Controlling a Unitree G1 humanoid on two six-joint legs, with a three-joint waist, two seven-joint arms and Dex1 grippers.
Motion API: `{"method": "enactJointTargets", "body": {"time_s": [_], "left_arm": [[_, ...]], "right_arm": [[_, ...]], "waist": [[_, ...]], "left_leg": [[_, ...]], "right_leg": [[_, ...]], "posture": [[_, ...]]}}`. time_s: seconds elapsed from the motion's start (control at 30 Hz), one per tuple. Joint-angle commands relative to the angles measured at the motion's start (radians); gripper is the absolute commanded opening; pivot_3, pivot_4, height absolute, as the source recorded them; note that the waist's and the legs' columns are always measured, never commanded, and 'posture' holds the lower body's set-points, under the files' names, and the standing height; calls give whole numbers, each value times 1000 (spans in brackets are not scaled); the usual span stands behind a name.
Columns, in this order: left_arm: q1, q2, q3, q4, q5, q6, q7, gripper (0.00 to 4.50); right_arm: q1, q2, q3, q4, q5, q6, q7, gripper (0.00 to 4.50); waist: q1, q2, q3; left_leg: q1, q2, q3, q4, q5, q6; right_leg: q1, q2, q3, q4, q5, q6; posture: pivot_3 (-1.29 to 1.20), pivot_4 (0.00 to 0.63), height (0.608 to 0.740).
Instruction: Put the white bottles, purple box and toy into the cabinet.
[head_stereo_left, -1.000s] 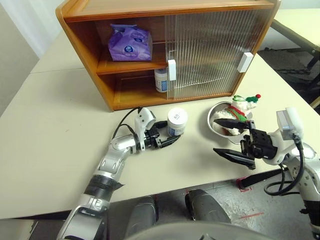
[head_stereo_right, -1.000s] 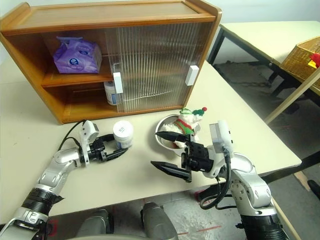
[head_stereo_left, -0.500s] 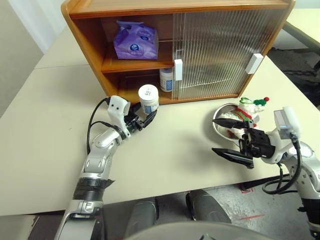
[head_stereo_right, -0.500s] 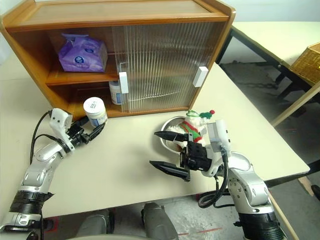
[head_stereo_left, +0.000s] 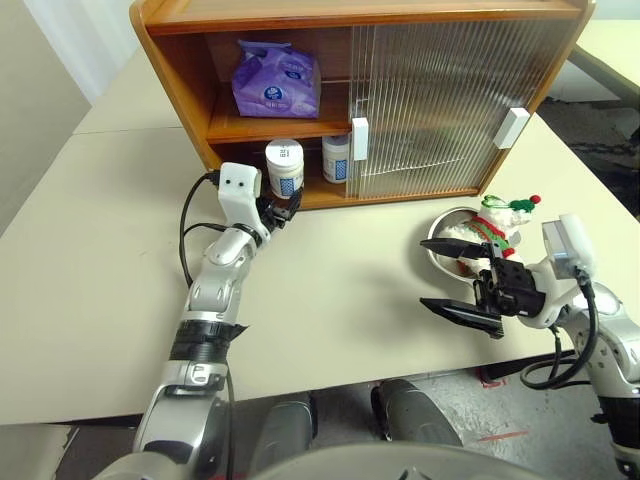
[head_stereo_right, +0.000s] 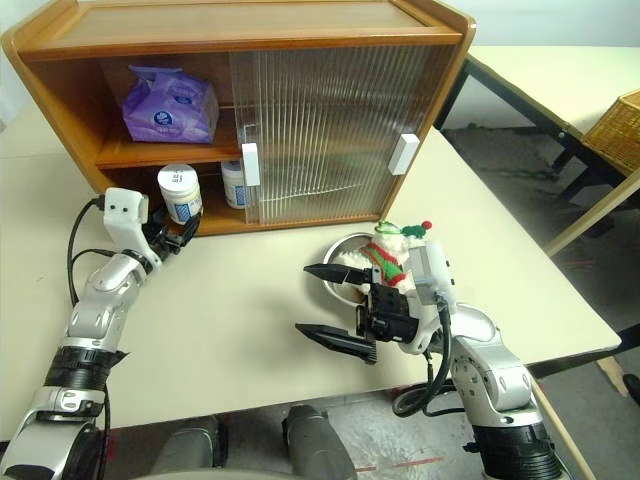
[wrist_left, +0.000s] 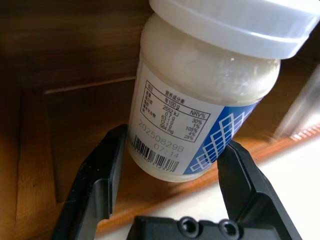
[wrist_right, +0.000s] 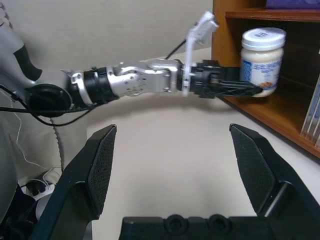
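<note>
White jar held at the cabinet's lower shelf

The left gripper (head_stereo_left: 284, 207) clasps a squat white plastic jar (head_stereo_left: 285, 167) at the open lower shelf of the orange-brown wooden cabinet (head_stereo_left: 180, 75) — a second white jar (head_stereo_left: 335, 158) stands inside. The right gripper (head_stereo_left: 452, 276) hangs spread and empty beside the fluffy white plush toy (head_stereo_left: 492, 219) — in a steel bowl (head_stereo_left: 440, 225).
</note>
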Motion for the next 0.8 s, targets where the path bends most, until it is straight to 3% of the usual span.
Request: {"method": "enactJointTargets", "body": {"time_s": [0.03, 0.33, 0.8], "left_arm": [[-37, -13, -6, 32, 28, 21, 41, 3097], [-125, -57, 18, 169, 41, 39, 137, 3097], [-284, -107, 75, 461, 17, -77, 186, 3097]], "right_arm": [[-3, 5, 5, 2, -13, -7, -3, 4500], [6, 7, 3, -3, -14, -12, -4, 4500], [14, 1, -4, -12, -11, -13, -7, 4500]], "waist": [[0, 0, 0], [-2, -1, 0], [-4, -1, 1]], "left_leg": [[0, 0, 0, 0, 0, 0], [1, -1, 3, 1, 0, 0], [7, -3, 5, 3, 1, 2]], "right_leg": [[0, 0, 0, 0, 0, 0], [1, 1, -1, 0, 0, 4], [8, 1, -2, 0, 1, 6]], "posture": [[-163, 83, 740], [-174, 79, 740], [-181, 70, 740]]}}
